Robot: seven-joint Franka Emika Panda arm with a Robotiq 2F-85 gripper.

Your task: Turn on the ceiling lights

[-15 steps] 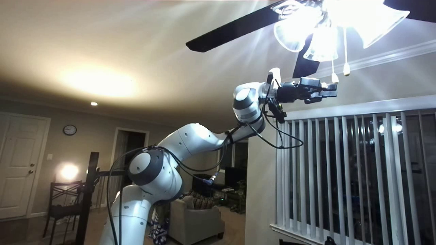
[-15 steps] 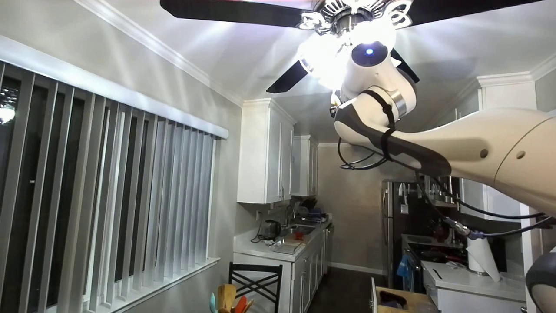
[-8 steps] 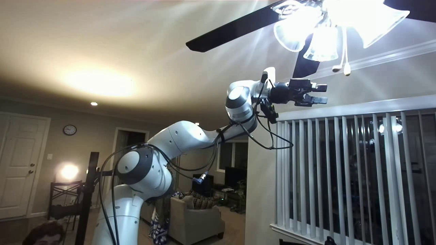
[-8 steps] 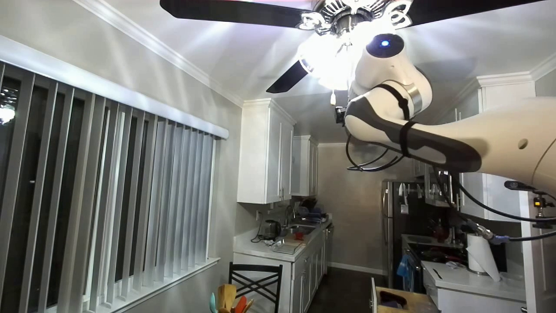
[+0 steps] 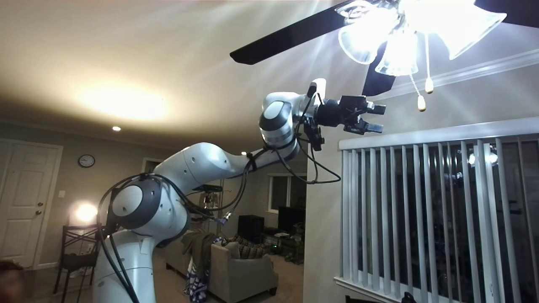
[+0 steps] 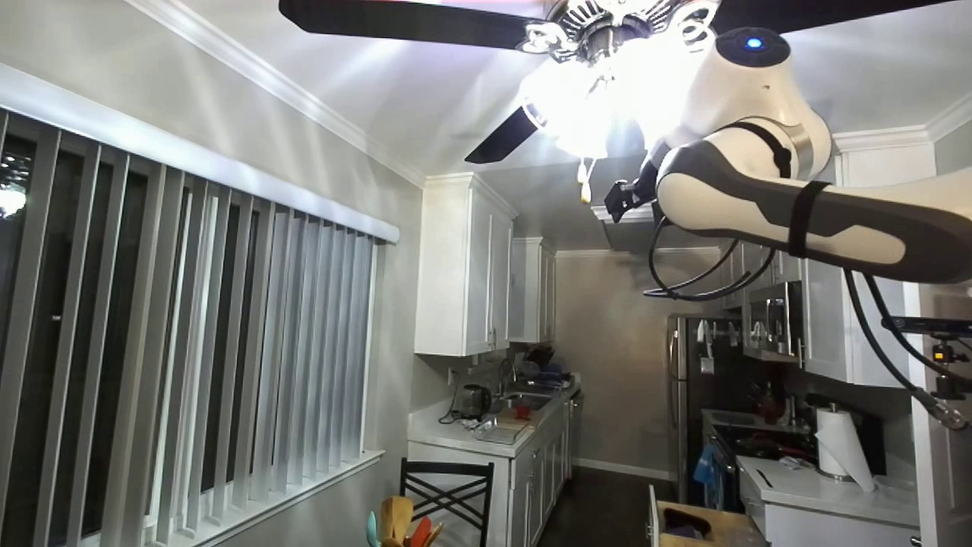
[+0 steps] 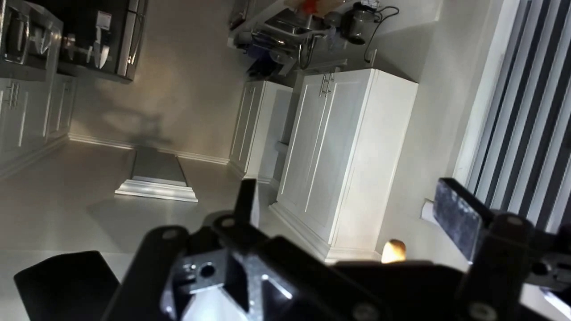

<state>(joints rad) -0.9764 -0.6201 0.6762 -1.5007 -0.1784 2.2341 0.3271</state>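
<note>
In both exterior views, the upper edge cuts the ceiling fan (image 6: 604, 38), and strong glare hides parts of its lamps (image 5: 398, 54). In an exterior view, a person's head (image 5: 12, 282), blurred, is cut at the corner; the clock (image 5: 86, 160) is too small to read. In the wrist view, the claw (image 7: 350, 209), cut by the lower edge, hides one end of a knob (image 7: 393, 251).

This is a home: armchair (image 5: 244, 277) and wall clock (image 5: 86, 160) in the living room (image 5: 290, 275), white cabinets (image 6: 459, 266), an electric kettle (image 6: 476, 400) and a refrigerator (image 6: 717, 406) in the kitchen (image 6: 611, 425).
</note>
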